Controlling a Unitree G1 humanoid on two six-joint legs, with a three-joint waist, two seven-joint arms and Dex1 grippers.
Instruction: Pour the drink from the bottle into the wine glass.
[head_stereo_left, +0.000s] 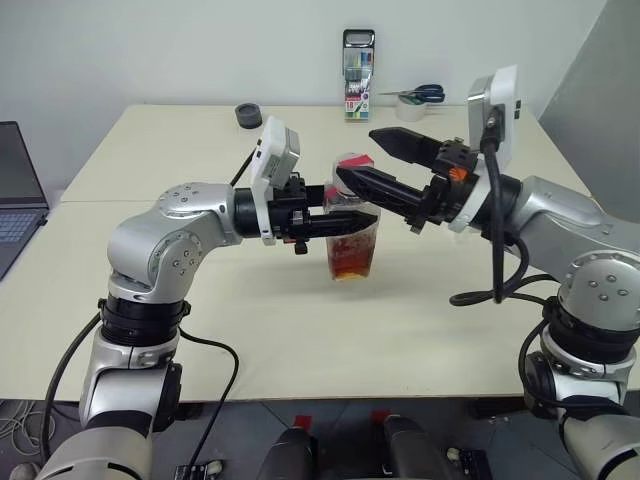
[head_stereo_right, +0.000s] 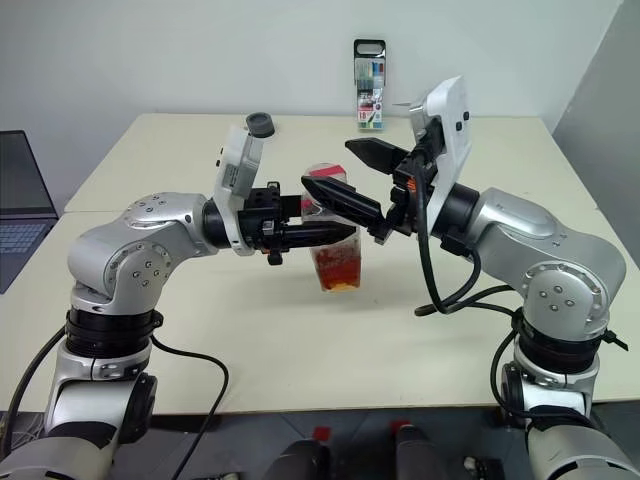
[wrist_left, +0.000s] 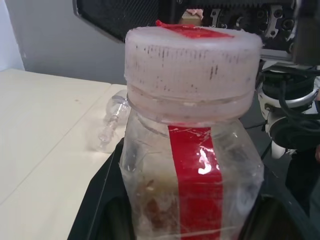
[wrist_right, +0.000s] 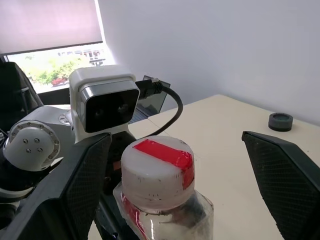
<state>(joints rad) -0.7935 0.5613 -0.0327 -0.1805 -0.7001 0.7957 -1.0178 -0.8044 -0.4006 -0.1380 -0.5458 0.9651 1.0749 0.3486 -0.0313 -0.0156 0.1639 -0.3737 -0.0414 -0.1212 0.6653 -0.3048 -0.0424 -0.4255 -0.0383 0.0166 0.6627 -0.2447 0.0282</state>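
My left gripper (head_stereo_left: 350, 222) is shut on the body of the bottle (head_stereo_left: 352, 240) and holds it upright over the middle of the table. The bottle is clear plastic with a red strip (wrist_left: 197, 180), and its pale cap (wrist_right: 157, 170) is on. The amber drink (head_stereo_left: 350, 260) fills its lower part. I cannot tell whether its base touches the table. My right gripper (head_stereo_left: 355, 155) is open, with one finger (wrist_right: 85, 180) on each side of the cap and apart from it. Past the bottle, a clear stemmed wine glass (wrist_left: 111, 117) shows on the table in the left wrist view.
A laptop (head_stereo_left: 15, 190) sits at the table's left edge. At the back stand a black round lid (head_stereo_left: 248, 115), a pack of markers (head_stereo_left: 357, 75), and a tape roll with scissors (head_stereo_left: 415, 100). The cream table (head_stereo_left: 300, 340) reaches toward me.
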